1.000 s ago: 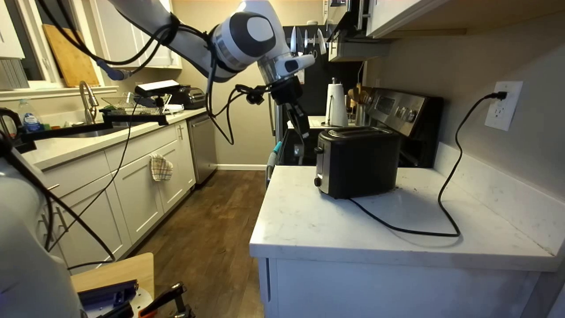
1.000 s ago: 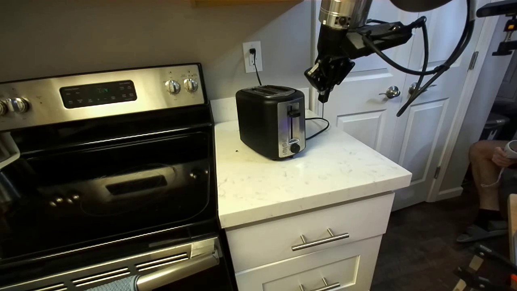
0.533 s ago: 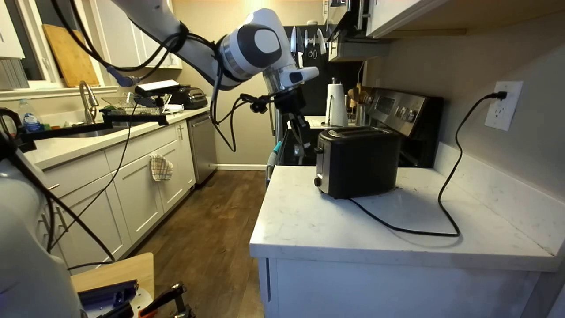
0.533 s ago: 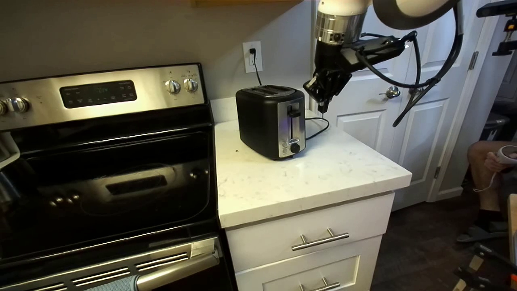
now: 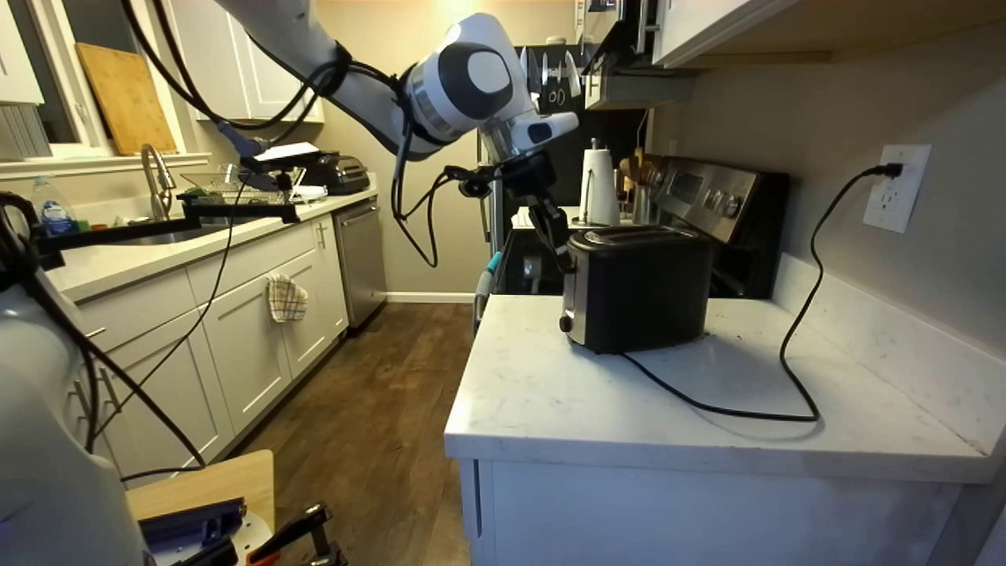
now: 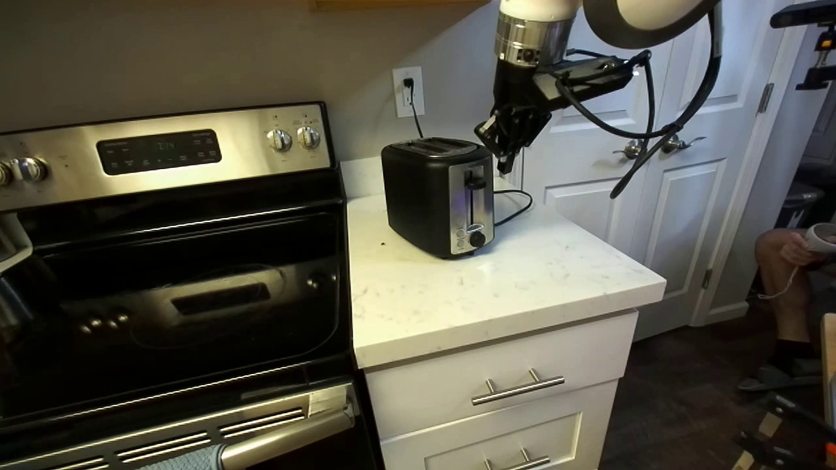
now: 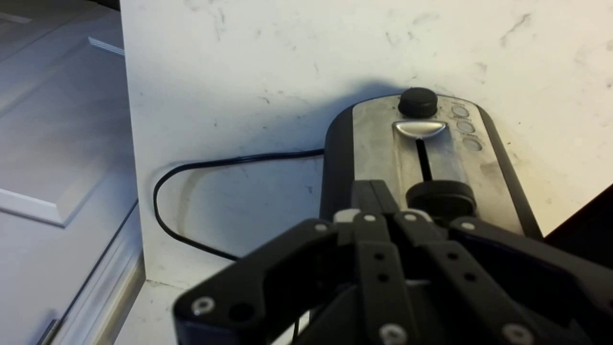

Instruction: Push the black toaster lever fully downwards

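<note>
- Lever [image 7: 440, 197] of black toaster [image 6: 424, 196] near top of its slot [image 7: 423, 160], with free slot below; so, by judgement, not yet pressed.
- Toaster upright on white desk [image 6: 548, 281], with lever side turned toward the arm [image 5: 428, 94]; probably placed like this for easy access to the lever.
- Cord [image 5: 739, 412] lying in loose bend on the desk and plugged in wall outlet [image 5: 888, 206]; perhaps connected because of need for current to hold the lever down.
- Pincer [image 7: 376, 195] completely closed, both fingers [image 7: 364, 199] side by side without visible gap, nothing held between; most likely so in order to serve as one firm pusher and not for grasping.
- Pincer just beside the lever, on the cord side, pointing downward and tilted toward the toaster; in an exterior view, small gap visible between pincer and lever [image 6: 475, 183], so probably no contact.
- Next, as judgement: going sideways until above the lever, then pressing straight along the slot, to its lowest end.
- Possible trouble: slipping off the edge of the lever, pushing the whole toaster backward, or stopping before the bottom and letting the lever jump up.
</note>
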